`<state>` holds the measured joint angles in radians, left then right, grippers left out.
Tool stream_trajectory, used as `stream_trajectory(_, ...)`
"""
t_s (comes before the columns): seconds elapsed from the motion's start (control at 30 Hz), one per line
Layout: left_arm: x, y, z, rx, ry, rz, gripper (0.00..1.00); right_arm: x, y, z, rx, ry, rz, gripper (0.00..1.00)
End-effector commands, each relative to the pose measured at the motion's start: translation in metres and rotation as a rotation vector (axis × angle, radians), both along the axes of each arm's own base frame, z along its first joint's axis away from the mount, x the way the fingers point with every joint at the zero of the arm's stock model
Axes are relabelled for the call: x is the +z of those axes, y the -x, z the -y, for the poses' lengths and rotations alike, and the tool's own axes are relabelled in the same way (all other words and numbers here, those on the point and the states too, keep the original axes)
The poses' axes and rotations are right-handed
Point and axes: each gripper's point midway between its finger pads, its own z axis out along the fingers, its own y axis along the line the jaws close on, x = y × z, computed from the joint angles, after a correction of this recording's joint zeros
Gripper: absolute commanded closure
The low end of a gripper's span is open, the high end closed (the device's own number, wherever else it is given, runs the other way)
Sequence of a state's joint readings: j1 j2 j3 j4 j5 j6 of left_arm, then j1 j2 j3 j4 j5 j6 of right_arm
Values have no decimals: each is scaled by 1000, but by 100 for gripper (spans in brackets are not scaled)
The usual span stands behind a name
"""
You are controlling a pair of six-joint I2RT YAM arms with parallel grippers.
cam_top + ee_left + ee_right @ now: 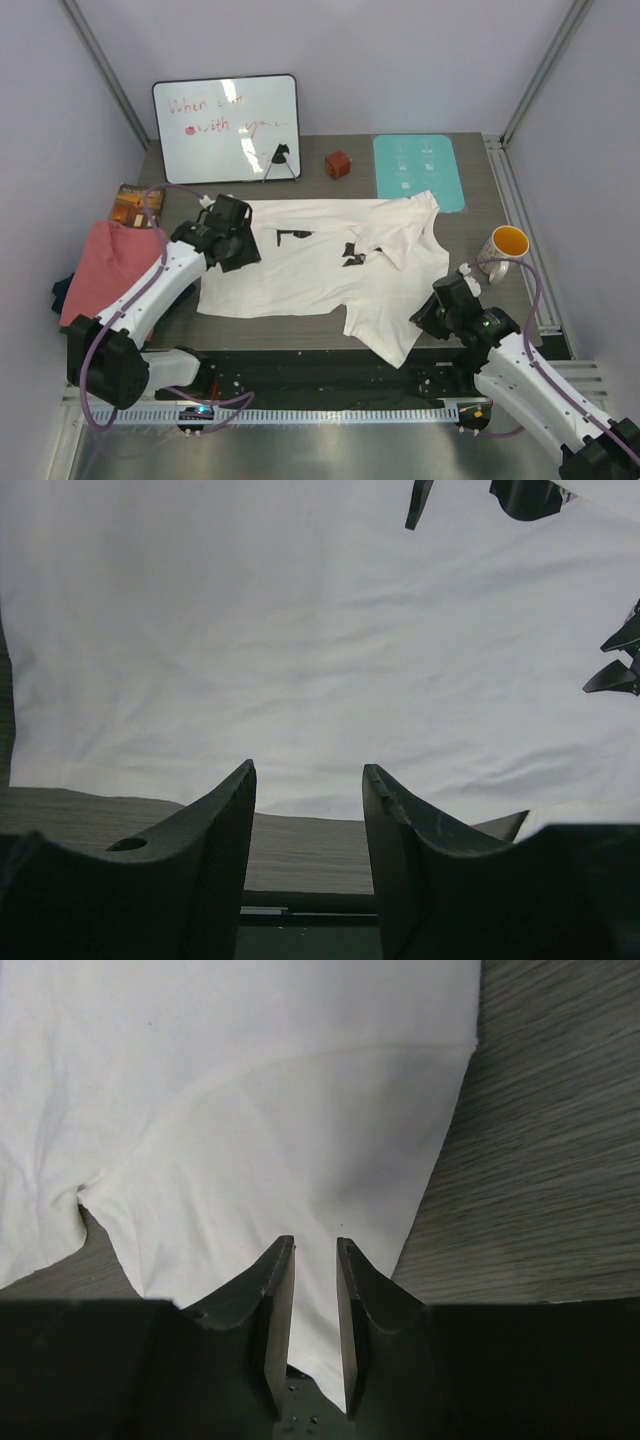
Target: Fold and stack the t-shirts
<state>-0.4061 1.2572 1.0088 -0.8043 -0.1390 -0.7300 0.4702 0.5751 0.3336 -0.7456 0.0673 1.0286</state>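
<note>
Top external view: the white t-shirt (pixel 320 270) is lying spread, print up, across the middle of the table (pixel 465 225). Its far-right sleeve is doubling over onto the chest and its near-right sleeve is trailing toward the near table edge. The salmon-pink t-shirt (pixel 105 265) is sitting on the pile at the far left, well apart. You are holding the left gripper (pixel 308 770) at the shirt's left edge, its fingers (pixel 215 820) standing apart with the shirt's white hem and bare table showing between them. You are holding the right gripper (pixel 315 1245) over the near-right sleeve. Its fingers (pixel 275 1290) are standing narrowly apart with white cloth showing in the gap, and I cannot tell whether they are pinching it. Risks as I am judging them: the left fingers are sitting well above the cloth, so closing there is likely catching nothing. The right side may be taking one layer only, so lifting is likely dragging the sleeve rather than folding the body. Uneven pulls may be bunching the doubled-over sleeve further. The mug (pixel 503 250) is standing just beside the right arm, so a wide swing may be knocking it.
</note>
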Motion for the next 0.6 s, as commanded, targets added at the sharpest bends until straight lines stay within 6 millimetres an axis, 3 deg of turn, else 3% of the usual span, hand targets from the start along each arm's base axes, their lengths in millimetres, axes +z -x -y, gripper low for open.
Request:
stream_trajectory(0.0, 3, -1, -1, 4, -3, 29, 52, 7, 1, -6, 16, -13, 13, 70)
stream_trajectory(0.27, -5, -3, 5, -18, -1, 9, 53, 14, -9, -9, 191, 165, -11, 68)
stream_trajectory(0.43, -5, -1, 2, -28, -15, 10, 53, 13, 14, -29, 303, 165, -81, 67)
stream_trajectory(0.57, -10, 1, 1, -28, -22, 3, 53, -2, 34, -41, 377, 216, -128, 65)
